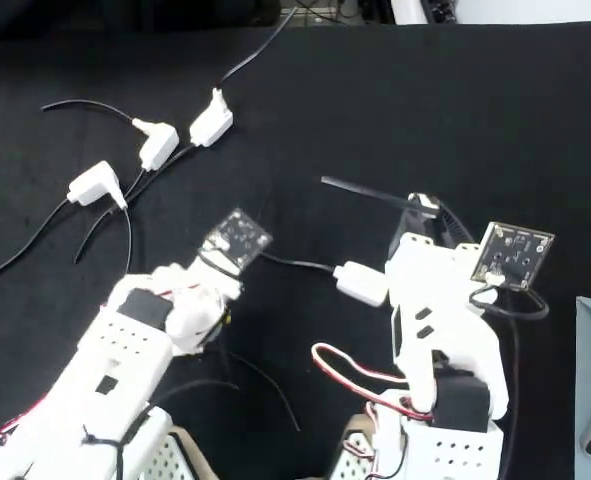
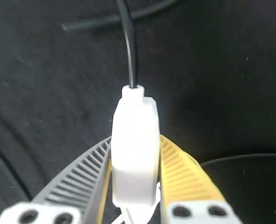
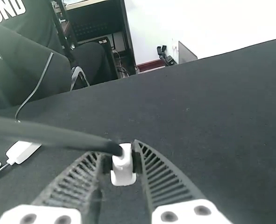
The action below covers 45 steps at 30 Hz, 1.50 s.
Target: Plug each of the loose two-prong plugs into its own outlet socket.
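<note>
Seen from above, three plugs lie in a row on the bench, at 10 o'clock from its middle. The middle plug sits at 2 o'clock from the near plug, and the far plug sits just beside it, again at 2 o'clock. A fourth plug lies between the arms, just beside the right arm at its 9 o'clock. The left arm stands at 7 o'clock. The left claw clamps the held plug, whose cord leads away from the claw. The right claw pinches a small plug above the bench.
</note>
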Each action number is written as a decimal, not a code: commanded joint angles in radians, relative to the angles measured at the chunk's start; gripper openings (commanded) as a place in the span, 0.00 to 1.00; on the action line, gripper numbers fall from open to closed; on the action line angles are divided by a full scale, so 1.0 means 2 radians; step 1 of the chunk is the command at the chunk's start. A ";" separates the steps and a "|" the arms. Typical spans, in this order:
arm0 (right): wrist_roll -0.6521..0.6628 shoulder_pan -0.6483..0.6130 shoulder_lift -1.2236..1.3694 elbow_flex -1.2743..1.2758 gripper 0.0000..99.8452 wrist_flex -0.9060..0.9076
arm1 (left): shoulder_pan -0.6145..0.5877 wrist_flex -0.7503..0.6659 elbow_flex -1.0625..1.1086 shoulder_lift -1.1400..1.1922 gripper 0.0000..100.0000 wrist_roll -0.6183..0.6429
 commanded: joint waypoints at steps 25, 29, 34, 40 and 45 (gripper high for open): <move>0.021 -0.071 -0.002 -0.007 0.01 0.015 | -0.217 -0.107 -0.036 0.058 0.31 -0.041; 0.034 -0.111 -0.001 -0.004 0.01 0.021 | -0.217 -0.021 -0.079 0.025 0.31 -0.025; 0.049 -0.130 -0.001 -0.007 0.01 0.021 | -0.222 0.022 -0.089 -0.041 0.31 -0.018; 0.054 -0.138 0.000 -0.002 0.01 0.024 | -0.194 0.028 -0.043 -0.081 0.31 0.024; 0.054 -0.141 -0.001 -0.003 0.01 0.048 | -0.194 -0.022 -0.016 -0.043 0.31 0.025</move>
